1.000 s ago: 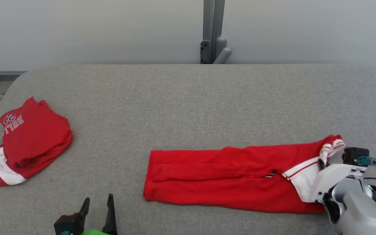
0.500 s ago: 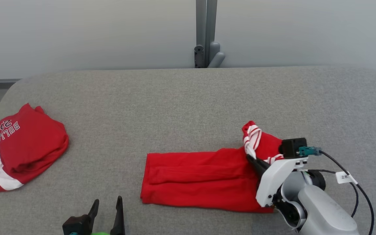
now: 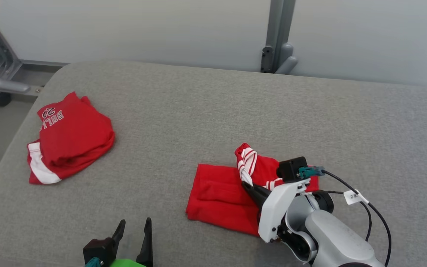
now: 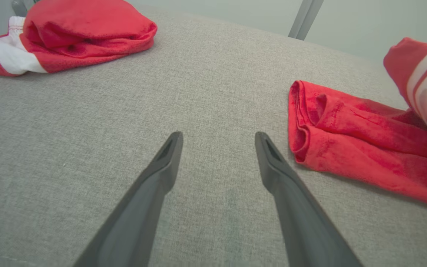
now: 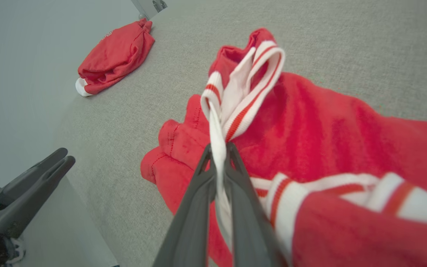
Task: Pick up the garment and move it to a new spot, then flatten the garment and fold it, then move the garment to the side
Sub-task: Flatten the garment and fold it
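Red jersey reads "BULL"; right gripper pinches striped garment.

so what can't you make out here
- Head view: right end of the garment, behind the right gripper and its arm.
- Left wrist view: that same side, cut off by the right edge.
- Head view: print on the other garment, small and partly lost in a fold.
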You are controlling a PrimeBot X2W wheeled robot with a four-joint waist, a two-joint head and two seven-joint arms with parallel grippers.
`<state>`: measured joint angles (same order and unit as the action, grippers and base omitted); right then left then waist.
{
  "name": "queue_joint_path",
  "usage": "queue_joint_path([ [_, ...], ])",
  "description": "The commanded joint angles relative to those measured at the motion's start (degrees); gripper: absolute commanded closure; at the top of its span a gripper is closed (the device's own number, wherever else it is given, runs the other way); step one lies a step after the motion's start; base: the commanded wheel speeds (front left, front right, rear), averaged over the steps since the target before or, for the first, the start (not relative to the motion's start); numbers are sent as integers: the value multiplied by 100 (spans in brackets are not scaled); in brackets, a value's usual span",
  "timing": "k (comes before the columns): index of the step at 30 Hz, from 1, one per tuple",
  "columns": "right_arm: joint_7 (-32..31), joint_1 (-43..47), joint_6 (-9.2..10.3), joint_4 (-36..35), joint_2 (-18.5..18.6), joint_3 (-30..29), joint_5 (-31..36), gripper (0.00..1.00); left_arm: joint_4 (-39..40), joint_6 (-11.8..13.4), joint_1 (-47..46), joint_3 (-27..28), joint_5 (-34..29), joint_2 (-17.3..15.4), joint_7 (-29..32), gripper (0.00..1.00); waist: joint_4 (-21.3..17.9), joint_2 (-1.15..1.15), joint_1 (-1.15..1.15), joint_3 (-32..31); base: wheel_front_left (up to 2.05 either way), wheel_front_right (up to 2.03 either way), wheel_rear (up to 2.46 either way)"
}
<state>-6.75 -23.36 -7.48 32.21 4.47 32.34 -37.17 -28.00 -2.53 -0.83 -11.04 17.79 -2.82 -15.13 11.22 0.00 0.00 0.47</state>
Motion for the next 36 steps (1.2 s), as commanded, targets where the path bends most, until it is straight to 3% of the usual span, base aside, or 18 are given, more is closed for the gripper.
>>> queue_joint_path([
  [1,94,-162,-1,140,-50,76,41,100,11,8,-134,-40,58,-16,-2,0,409,0,0,154,0,0,0],
  [8,385,-557,0,699,-125,302,22,100,45,35,-226,-255,141,-15,-1,0,793,0,0,307,0,0,0],
  [9,426,-590,-1,763,-133,341,-12,80,47,52,-236,-263,153,-15,-1,0,815,0,0,316,0,0,0],
  [10,495,-619,0,785,-142,374,-80,0,69,68,-245,-252,166,-15,-1,0,828,0,0,322,0,0,0],
  [18,1220,-818,0,586,-135,573,-568,0,162,171,-209,12,158,-15,-1,0,557,0,0,257,0,0,0],
  [22,1683,-865,0,648,-106,353,-655,0,176,144,-147,122,107,-15,-1,0,278,0,0,159,0,0,0],
  [29,1968,-579,0,748,171,-21,-705,0,177,148,-23,180,92,-17,-1,0,-130,0,0,11,0,0,0],
  [36,2165,-144,0,967,384,-487,-308,0,211,146,48,293,23,-17,-1,0,-413,0,0,-109,0,0,0],
])
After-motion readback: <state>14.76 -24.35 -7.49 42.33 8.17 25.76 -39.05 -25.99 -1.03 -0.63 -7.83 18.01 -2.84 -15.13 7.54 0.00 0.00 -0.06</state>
